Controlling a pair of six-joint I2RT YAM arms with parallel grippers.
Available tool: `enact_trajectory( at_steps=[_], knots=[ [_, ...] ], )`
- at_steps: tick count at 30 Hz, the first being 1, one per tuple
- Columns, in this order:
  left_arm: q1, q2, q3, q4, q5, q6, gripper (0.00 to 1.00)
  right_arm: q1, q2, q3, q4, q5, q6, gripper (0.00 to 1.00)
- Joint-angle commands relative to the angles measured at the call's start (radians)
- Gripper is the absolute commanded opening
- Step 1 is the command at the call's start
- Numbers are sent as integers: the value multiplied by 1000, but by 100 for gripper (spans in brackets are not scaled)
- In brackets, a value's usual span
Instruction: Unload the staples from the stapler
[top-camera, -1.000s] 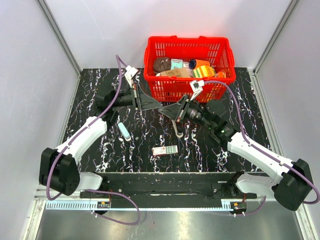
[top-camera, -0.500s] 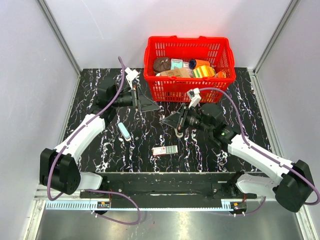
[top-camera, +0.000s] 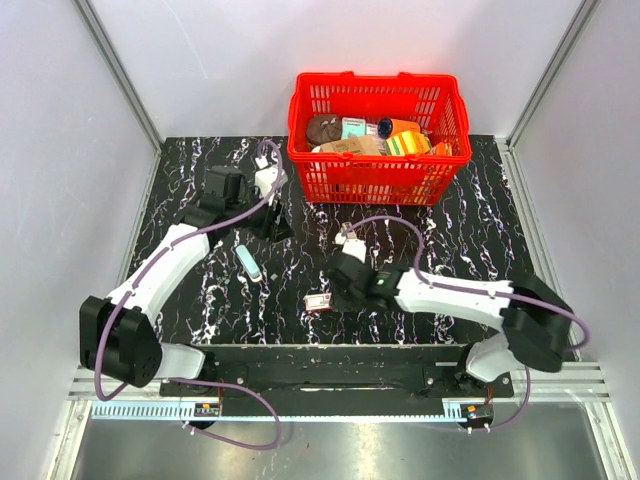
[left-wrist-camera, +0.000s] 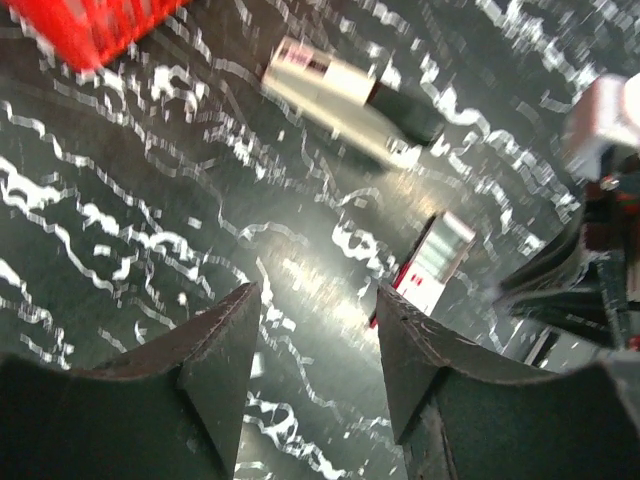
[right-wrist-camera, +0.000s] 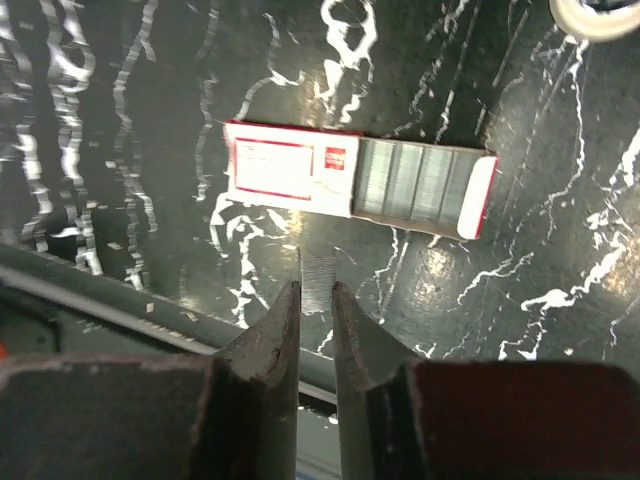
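The cream-and-black stapler (top-camera: 248, 262) lies on the black marble table, apart from both grippers. My left gripper (top-camera: 275, 228) hovers to the left of it. In the left wrist view it (left-wrist-camera: 315, 300) stands open, with only bare table between its fingers. My right gripper (top-camera: 338, 290) hangs low by the near edge, over a red-and-white staple box (top-camera: 318, 302). In the right wrist view it (right-wrist-camera: 316, 290) is shut on a short silvery strip of staples (right-wrist-camera: 320, 268). The strip's end sticks out past the fingertips.
The staple box (right-wrist-camera: 290, 165) has its tray slid out, showing rows of staples (right-wrist-camera: 420, 185). The stapler's rounded cream end lies beyond it. The red basket (top-camera: 378, 180) with several items stands at the back. A blurred pale bar (left-wrist-camera: 340, 95) I cannot identify. The table's near rail (right-wrist-camera: 120, 290).
The left gripper opened and drew back left from where both grippers met in front of the basket. The right gripper stayed shut and swung down toward the near edge, over the staple box.
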Motion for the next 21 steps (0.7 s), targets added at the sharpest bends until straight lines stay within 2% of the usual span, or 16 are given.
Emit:
enact_trajectory(
  at_steps=[1, 6, 13, 21],
  knots=[
    [2, -59, -59, -69, -112, 170, 54, 76, 103, 144, -183, 244, 88, 2],
    [3, -101, -107, -80, -138, 194, 54, 102, 217, 234, -269, 284, 85, 2],
    [2, -128, -136, -90, -140, 219, 53, 102, 264, 262, -268, 344, 49, 3],
    [2, -132, -130, -95, -121, 207, 52, 101, 333, 293, -263, 310, 10, 4]
  ],
)
